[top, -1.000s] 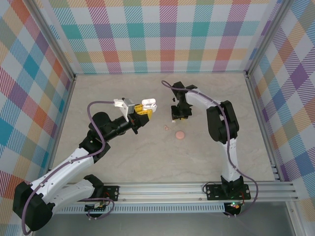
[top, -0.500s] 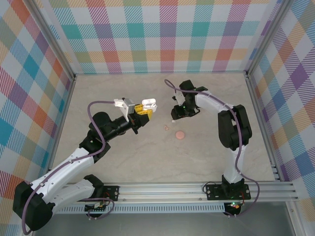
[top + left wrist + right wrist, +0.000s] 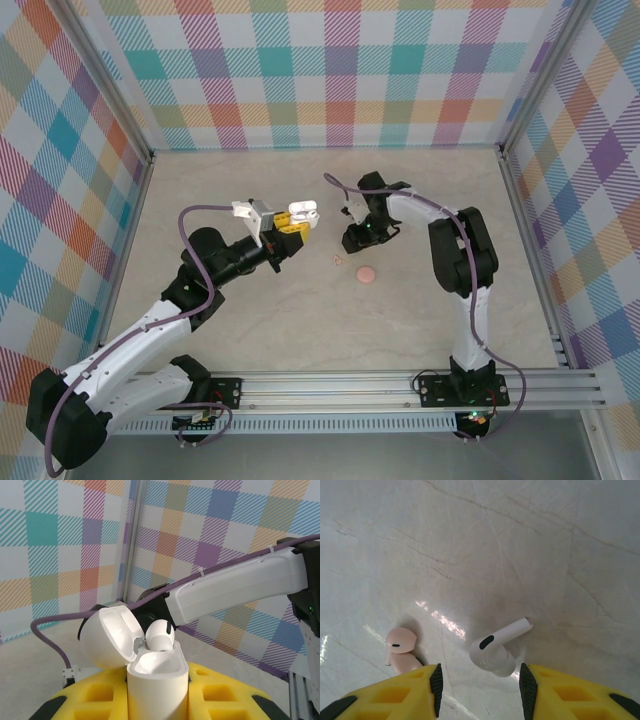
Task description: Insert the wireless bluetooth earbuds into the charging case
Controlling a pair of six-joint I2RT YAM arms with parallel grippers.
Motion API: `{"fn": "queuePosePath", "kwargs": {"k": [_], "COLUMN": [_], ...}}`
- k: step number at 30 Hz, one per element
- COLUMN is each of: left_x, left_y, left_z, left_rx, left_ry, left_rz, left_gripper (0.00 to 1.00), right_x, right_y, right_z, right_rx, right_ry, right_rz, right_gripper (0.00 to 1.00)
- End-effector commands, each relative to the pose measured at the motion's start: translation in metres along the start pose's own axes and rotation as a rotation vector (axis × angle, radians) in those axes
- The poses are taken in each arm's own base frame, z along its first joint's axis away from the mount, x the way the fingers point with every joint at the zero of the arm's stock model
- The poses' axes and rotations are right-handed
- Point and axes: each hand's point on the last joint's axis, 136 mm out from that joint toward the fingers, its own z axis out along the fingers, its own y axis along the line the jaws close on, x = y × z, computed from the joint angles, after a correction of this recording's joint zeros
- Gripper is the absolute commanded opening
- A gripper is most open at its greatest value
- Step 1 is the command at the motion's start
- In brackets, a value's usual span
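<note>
The left gripper (image 3: 158,700) grasps the small glossy white plastic charging case (image 3: 158,677), lid open, one white earbud (image 3: 160,634) inside. The right gripper (image 3: 479,682) hangs released over a second white earbud (image 3: 495,650) on the table (image 3: 520,540).

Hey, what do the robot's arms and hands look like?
The left arm and right arm have white shells with black joints, each trailed by a purple cable. The left hand and right hand have yellow, pocketed fingers edged with black pads.

Lighting bright and even, from overhead; shadows faint. Right wrist view: glare streaks on the table (image 3: 445,622) — a soft shadow beneath the earbud (image 3: 495,650), focus sharp. Left wrist view: case (image 3: 157,680) evenly lit, unblurred.
</note>
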Motion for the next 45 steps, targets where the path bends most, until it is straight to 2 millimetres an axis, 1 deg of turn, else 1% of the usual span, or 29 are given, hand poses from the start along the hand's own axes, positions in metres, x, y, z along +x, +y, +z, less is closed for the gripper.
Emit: {"fn": "queuePosePath", "kwargs": {"k": [1,7,11,12,16,18,21,24,29,36,42,45], "left_x": [-0.026,-0.026,-0.027,-0.027,-0.026,-0.026,-0.026,-0.026,-0.026,-0.024,-0.023,-0.022], "left_y": [-0.003,-0.002,-0.002,-0.002,-0.002,-0.002,-0.002,-0.002,-0.002,-0.001,0.0,0.001], "left_z": [0.0,0.0,0.0,0.0,0.001,0.001,0.001,0.001,0.001,0.001,0.002,0.002], "left_rx": [0.013,0.009,0.01,0.009,0.008,0.009,0.008,0.009,0.009,0.004,0.001,0.0], "left_ry": [-0.065,-0.065,-0.066,-0.067,-0.063,-0.064,-0.064,-0.063,-0.064,-0.057,-0.053,-0.051], "left_rz": [0.025,0.026,0.027,0.028,0.027,0.027,0.028,0.028,0.028,0.027,0.025,0.024], "left_gripper": [0.01,0.02,0.02,0.02,0.01,0.02,0.01,0.01,0.01,0.02,0.01,0.01], "right_x": [-0.004,-0.007,-0.014,-0.017,-0.024,-0.027,-0.027,-0.025,-0.025,-0.027,-0.021,-0.016], "right_y": [0.015,0.026,0.036,0.038,0.044,0.041,0.028,0.017,0.005,0.008,0.015,0.013], "right_z": [0.0,0.001,-0.005,-0.007,-0.016,-0.021,-0.022,-0.018,-0.012,-0.003,0.009,0.014], "right_rx": [-0.043,-0.083,-0.13,-0.141,-0.155,-0.127,-0.043,0.012,0.065,0.038,0.001,0.01], "right_ry": [0.009,0.013,-0.014,-0.019,-0.054,-0.074,-0.076,-0.051,-0.035,-0.011,0.033,0.057], "right_rz": [-0.023,-0.012,-0.02,0.01,-0.004,-0.019,-0.029,-0.081,-0.095,-0.128,-0.145,-0.143], "right_gripper": [0.47,0.46,0.45,0.45,0.45,0.45,0.47,0.48,0.48,0.47,0.47,0.48]}}
